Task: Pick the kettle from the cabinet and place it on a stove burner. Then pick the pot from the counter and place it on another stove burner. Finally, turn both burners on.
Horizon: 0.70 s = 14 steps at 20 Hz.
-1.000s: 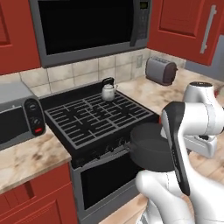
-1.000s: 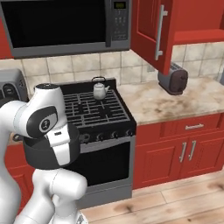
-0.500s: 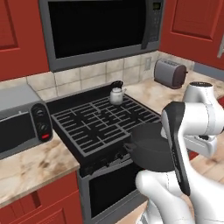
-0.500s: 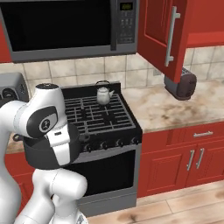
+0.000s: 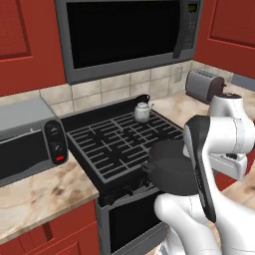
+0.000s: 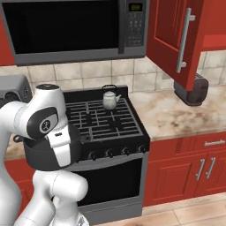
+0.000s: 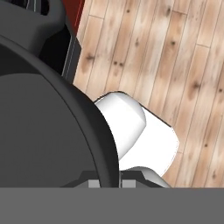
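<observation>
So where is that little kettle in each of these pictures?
Left base view: the kettle stands on the far right corner of the stove, right of the picture's middle.
Right base view: the kettle stands on the rear of the stove, just left of the picture's middle.
Hand view: I cannot find it among the dark pot and wooden floor.
Shared landmark: the microwave above the stove.
</observation>
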### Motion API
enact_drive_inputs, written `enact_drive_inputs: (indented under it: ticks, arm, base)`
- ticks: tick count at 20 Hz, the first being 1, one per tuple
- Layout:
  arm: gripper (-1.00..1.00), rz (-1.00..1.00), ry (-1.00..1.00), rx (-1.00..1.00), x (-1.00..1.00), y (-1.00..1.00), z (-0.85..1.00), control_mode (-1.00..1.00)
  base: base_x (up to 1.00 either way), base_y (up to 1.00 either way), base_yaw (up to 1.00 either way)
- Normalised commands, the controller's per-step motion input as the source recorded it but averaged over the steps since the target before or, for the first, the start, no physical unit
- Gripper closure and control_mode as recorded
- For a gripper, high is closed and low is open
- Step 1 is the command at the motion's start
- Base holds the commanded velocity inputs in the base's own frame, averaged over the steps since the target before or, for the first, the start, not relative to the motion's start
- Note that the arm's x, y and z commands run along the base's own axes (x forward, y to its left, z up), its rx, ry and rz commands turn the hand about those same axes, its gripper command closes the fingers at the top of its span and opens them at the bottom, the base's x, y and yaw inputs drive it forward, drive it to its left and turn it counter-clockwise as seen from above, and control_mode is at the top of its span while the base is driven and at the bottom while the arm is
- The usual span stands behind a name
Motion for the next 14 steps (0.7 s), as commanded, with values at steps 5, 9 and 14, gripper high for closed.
enact_drive_inputs:
  ticks: [5, 9, 14]
  arm:
    - [1.0, 0.0, 0.0, 0.0, 0.0, 0.0, 0.0, 1.0]
    - [1.0, 0.0, 0.0, 0.0, 0.0, 0.0, 0.0, 1.0]
    - [1.0, 0.0, 0.0, 0.0, 0.0, 0.0, 0.0, 1.0]
  base:
    - [0.31, 0.0, 0.12]
    - [0.31, 0.0, 0.12]
    - [0.29, -0.02, 0.09]
